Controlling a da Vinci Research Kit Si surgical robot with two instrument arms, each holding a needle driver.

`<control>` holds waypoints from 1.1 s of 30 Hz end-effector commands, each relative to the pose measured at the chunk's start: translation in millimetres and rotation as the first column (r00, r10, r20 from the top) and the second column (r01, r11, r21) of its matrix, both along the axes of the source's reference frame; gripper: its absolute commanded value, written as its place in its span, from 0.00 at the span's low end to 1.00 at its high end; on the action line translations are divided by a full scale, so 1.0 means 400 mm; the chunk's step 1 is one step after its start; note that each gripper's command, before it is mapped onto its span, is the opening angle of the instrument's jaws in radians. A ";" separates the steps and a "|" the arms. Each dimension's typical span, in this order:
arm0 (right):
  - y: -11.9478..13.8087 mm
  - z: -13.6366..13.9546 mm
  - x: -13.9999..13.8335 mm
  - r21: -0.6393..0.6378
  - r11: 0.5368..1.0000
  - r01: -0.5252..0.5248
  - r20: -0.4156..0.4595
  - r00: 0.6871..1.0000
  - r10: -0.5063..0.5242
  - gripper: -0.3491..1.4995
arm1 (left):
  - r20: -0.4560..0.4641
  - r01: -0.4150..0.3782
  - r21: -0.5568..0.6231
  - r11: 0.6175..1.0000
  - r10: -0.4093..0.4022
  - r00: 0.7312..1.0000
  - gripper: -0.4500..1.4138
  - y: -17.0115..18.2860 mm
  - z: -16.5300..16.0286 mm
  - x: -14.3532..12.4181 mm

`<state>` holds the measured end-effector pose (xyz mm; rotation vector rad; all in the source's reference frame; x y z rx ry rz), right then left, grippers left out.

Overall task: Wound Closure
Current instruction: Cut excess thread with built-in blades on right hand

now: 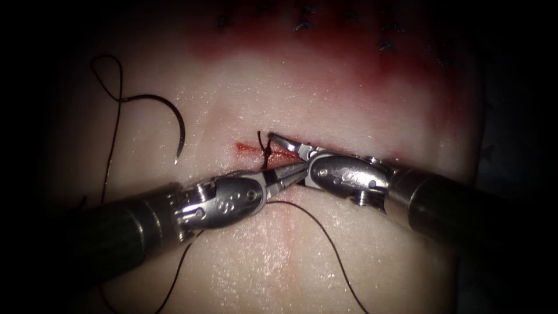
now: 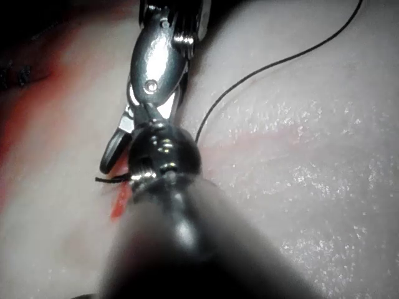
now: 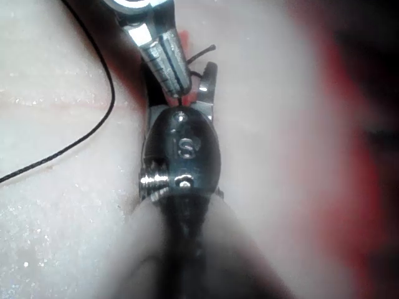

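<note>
The curved needle [image 1: 172, 114] lies free on the tissue [image 1: 325, 93], left of the cut [image 1: 251, 148], held by neither tool and not in the tissue. Its thread [image 1: 111, 125] loops up and runs down the left side. A dark knot [image 1: 267, 152] with a short tail sits on the cut. My left tool [image 1: 286, 171] comes in from the lower left with its jaws shut just below the knot; I cannot tell whether they pinch thread. My right tool [image 1: 285, 152] stands open beside the knot, its upper jaw curving above it. The left wrist view has the right tool [image 2: 128, 134] and the tail [image 2: 111, 179]. The right wrist view has both jaw sets meeting, the left tool [image 3: 167, 59] against the right tool [image 3: 198, 93].
Another strand of thread [image 1: 325, 238] runs from under the left tool's wrist down to the lower right. Red fluid [image 1: 349, 46] stains the far tissue, where several dark stitches [image 1: 303, 23] sit. The tissue's edge drops away at the right [image 1: 479, 151].
</note>
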<state>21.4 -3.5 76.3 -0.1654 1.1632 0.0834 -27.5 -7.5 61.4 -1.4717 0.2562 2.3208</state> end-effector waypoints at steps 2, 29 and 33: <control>0.0000 0.0012 0.0003 -0.001 1.000 0.006 -0.004 1.000 -0.006 0.92 | 0.003 -0.002 0.001 1.000 0.002 1.000 0.05 0.0008 0.0005 -0.0013; -0.0011 -0.0024 0.0014 -0.066 0.998 0.017 -0.067 0.997 -0.022 0.00 | 0.005 -0.004 -0.001 1.000 0.004 1.000 0.05 0.0000 0.0003 -0.0033; 0.0001 -0.0032 0.0013 -0.086 0.996 -0.001 -0.073 0.997 -0.005 0.00 | 0.002 -0.008 0.000 1.000 0.008 1.000 0.05 -0.0002 0.0006 -0.0037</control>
